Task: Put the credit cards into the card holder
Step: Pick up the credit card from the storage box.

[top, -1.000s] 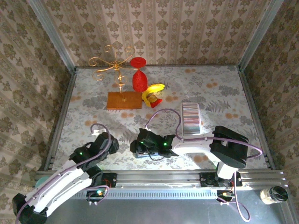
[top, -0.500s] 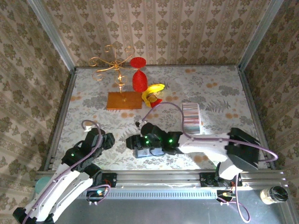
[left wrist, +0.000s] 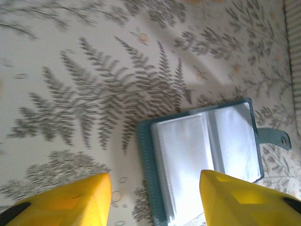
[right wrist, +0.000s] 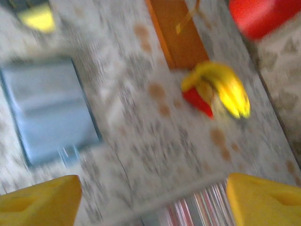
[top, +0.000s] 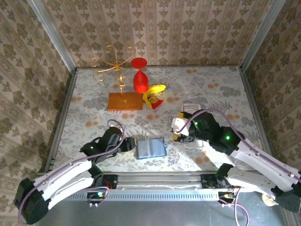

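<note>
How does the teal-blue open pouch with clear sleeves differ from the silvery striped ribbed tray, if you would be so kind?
The teal-blue square pouch lies opened like a booklet, showing smooth clear sleeves; the silvery ribbed tray is lined with close stripes. The pouch lies uncovered near the front; the tray sits farther back, partly under the right arm. Both lie flat on the patterned table.
</note>
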{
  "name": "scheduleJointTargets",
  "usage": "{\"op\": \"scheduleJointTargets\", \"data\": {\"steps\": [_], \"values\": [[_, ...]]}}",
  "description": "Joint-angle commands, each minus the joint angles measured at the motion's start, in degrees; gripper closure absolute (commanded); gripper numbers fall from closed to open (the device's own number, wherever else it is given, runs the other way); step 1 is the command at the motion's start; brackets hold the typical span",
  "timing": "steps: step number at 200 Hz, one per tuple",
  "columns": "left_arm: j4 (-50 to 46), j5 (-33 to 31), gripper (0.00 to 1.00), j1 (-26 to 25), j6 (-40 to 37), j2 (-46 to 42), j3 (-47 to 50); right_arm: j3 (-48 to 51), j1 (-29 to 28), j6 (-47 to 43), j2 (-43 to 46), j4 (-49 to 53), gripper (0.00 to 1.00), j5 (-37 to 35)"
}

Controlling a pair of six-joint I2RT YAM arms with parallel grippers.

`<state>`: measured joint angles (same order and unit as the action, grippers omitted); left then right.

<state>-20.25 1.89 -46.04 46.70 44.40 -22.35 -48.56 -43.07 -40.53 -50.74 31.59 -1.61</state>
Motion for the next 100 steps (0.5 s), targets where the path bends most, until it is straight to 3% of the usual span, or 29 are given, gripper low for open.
{"op": "scheduleJointTargets", "data": {"steps": [1,32,100], "values": [[7.76,1.48,0.47,-2.3,0.52,3.42,0.73,2.85,5.21,-23.98,-0.63,12.0,0.07,-4.07],[9.13,2.08,0.47,-3.34,0.0,7.32,0.64,7.21,12.91,-32.57,-2.83,6.56,0.0,-3.66],[9.53,1.64,0.47,-3.3,0.32,5.23,2.67,13.88,15.21,-35.46,-10.08,-8.12,0.0,-4.62]]}}
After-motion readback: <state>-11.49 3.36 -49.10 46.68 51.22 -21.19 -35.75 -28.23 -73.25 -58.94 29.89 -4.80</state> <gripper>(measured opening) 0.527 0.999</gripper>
